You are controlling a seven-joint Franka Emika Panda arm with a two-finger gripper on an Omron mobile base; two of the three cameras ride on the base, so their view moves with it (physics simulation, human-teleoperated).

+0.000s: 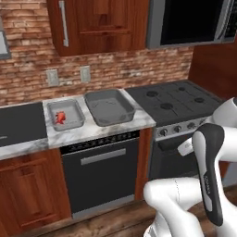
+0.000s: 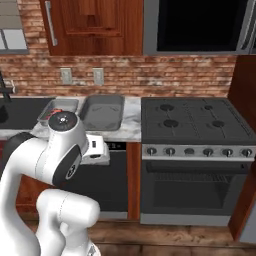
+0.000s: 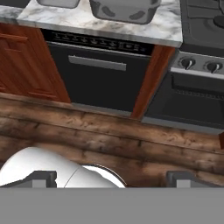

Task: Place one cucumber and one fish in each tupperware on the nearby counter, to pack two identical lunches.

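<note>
Grey tupperware (image 1: 109, 107) and its smaller twin (image 1: 65, 114) at nine o'clock look rigid on the worktop (image 1: 97, 128); the hand (image 3: 113, 178) hangs released, grasping nothing.

Two grey tupperware tubs sit side by side on the white marbled counter (image 2: 131, 118), under a brick wall. The larger tub (image 2: 102, 112) lies nearer the black gas stovetop (image 2: 192, 119); the smaller tub (image 2: 59, 108) lies to its left, partly hidden by the arm's white wrist joint (image 2: 64, 145), with something red (image 2: 56, 111) showing at its near edge. A black sink basin (image 2: 20, 111) lies further left. Two outlets (image 2: 82, 76) sit on the wall above the tubs, below dark wood cabinets (image 2: 92, 25).
</note>
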